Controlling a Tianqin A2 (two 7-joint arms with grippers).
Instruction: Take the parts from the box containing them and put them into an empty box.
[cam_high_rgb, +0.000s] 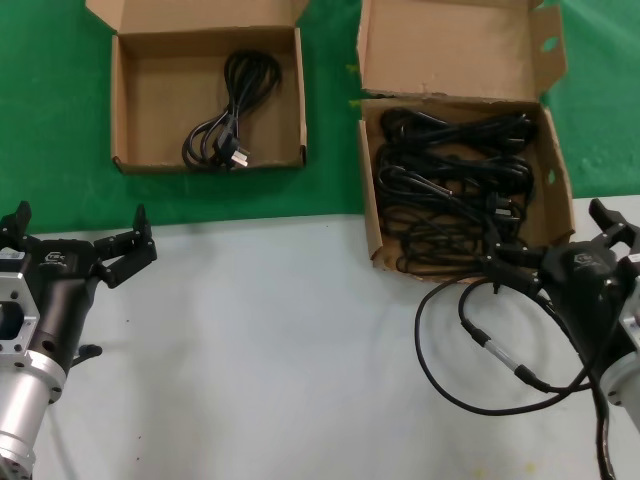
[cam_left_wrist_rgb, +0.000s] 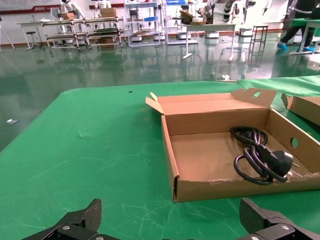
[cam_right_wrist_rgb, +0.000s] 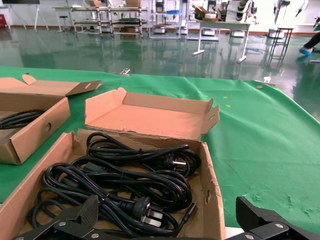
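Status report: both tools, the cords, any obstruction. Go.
Left tool open, idle above the grey table. Right tool open, at front edge of full box. One cord in left box. Thin robot cable looped near right tool.

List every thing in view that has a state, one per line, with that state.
Left box: lid open, one power cord inside.
Right box: lid open, full of coiled power cords.
Left gripper: open, holding nothing, over the table.
Right gripper: open, holding nothing, at the right box's near corner.
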